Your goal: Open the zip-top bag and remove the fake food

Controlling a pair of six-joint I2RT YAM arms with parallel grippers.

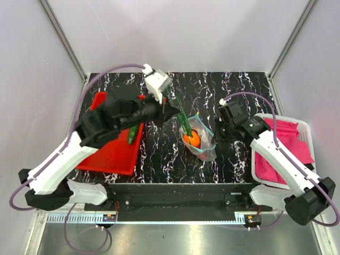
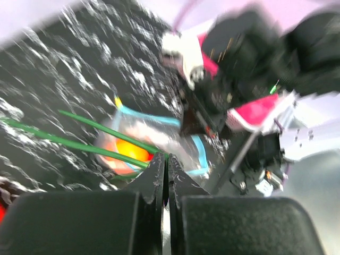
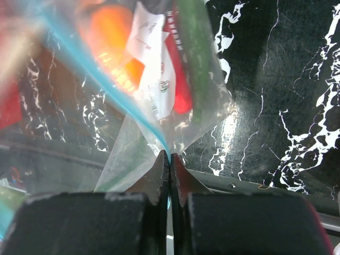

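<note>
The clear zip-top bag (image 1: 207, 144) lies mid-table with its blue zip strip open. Inside are an orange fruit (image 1: 192, 139) and a red chili (image 3: 183, 95), beside the white label (image 3: 151, 64). My left gripper (image 1: 172, 113) is shut on the green onion (image 1: 180, 114), whose lower end still reaches into the bag. In the left wrist view the onion's green stems (image 2: 79, 143) meet the shut gripper (image 2: 166, 159) above the orange fruit (image 2: 130, 151). My right gripper (image 1: 217, 133) is shut on the bag's zip edge (image 3: 159, 135), also in its wrist view (image 3: 170, 156). The dark green cucumber (image 1: 133, 134) lies in the tray.
A red tray (image 1: 114, 151) sits at the left under my left arm. A white basket (image 1: 304, 127) holding a pink cloth (image 1: 289, 139) stands at the right edge. Grey walls close off the back and sides.
</note>
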